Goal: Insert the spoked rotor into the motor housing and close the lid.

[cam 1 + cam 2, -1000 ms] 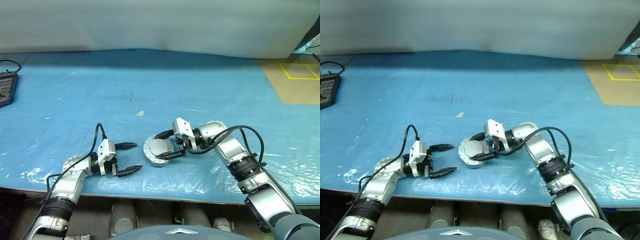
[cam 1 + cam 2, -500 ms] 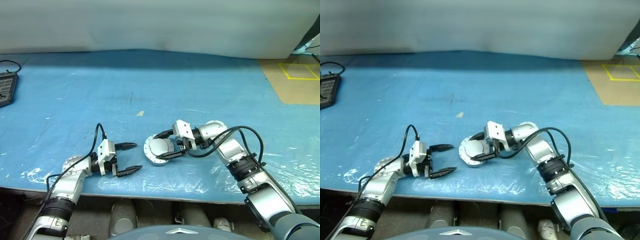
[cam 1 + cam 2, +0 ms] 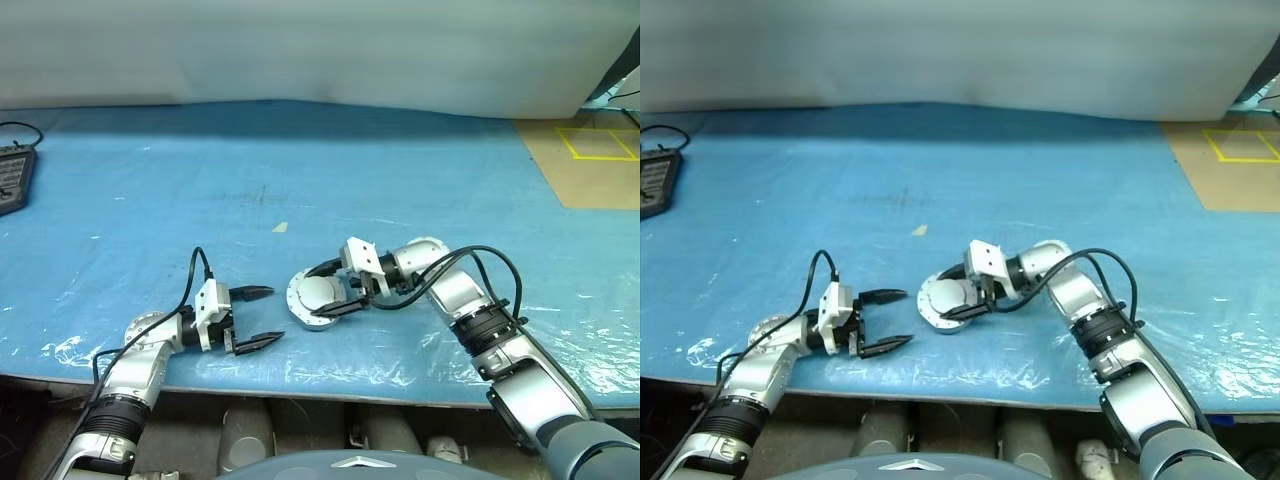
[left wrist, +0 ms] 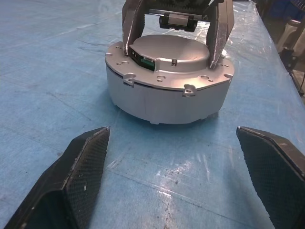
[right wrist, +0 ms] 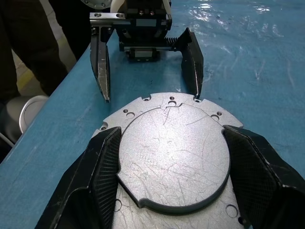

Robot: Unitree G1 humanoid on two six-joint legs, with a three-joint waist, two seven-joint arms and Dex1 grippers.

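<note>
Lid (image 4: 170, 50) down on housing (image 4: 167, 98), on tabletop (image 3: 400, 180). Right pincer (image 3: 335, 289) pinches lid's raised centre; left pincer (image 3: 256, 316) spread, facing housing, just apart. Advice: press evenly, keep lid square, release slowly.

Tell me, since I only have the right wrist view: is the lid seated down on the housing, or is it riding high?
Observer: In the left wrist view the lid sits flush on the motor housing, with no gap along the side facing that camera.
Operator: How low are my right jaws?
Observer: The right gripper has its jaws down on the lid's flange, either side of the raised centre.
Operator: Anything loose nearby?
Observer: A small pale scrap lies on the blue table cover beyond the housing, well apart from it.
</note>
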